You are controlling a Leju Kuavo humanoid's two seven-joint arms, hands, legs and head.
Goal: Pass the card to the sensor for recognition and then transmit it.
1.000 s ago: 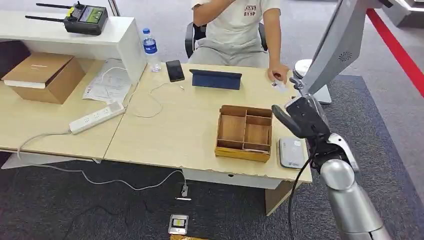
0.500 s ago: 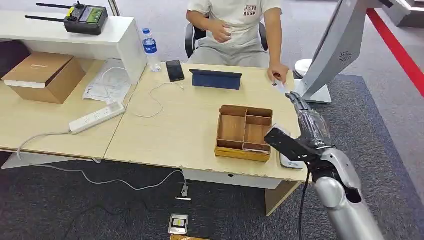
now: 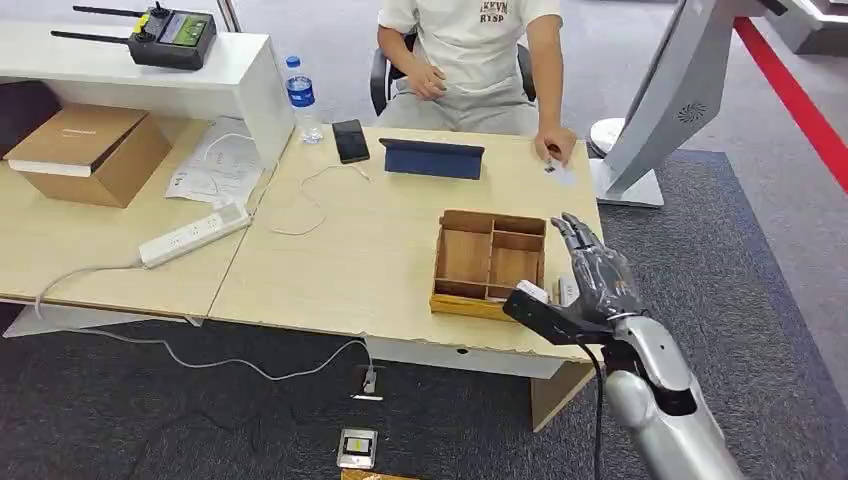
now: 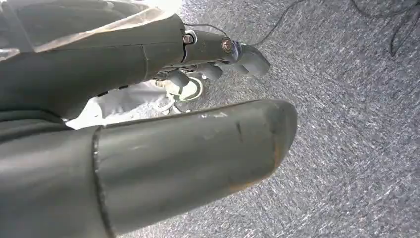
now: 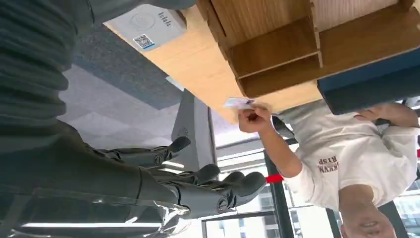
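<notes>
Sensor (image 3: 568,291) mostly hidden behind empty right robot hand (image 3: 592,275).

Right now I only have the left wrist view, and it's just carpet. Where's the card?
Observer: The card lies at the table's far right corner, with a person's hand on it.
Operator: Is the right hand holding anything?
Observer: No. The right hand is empty, fingers apart, over the near right edge beside the tray.
Operator: And the sensor?
Observer: The white sensor lies flat next to the tray.
</notes>
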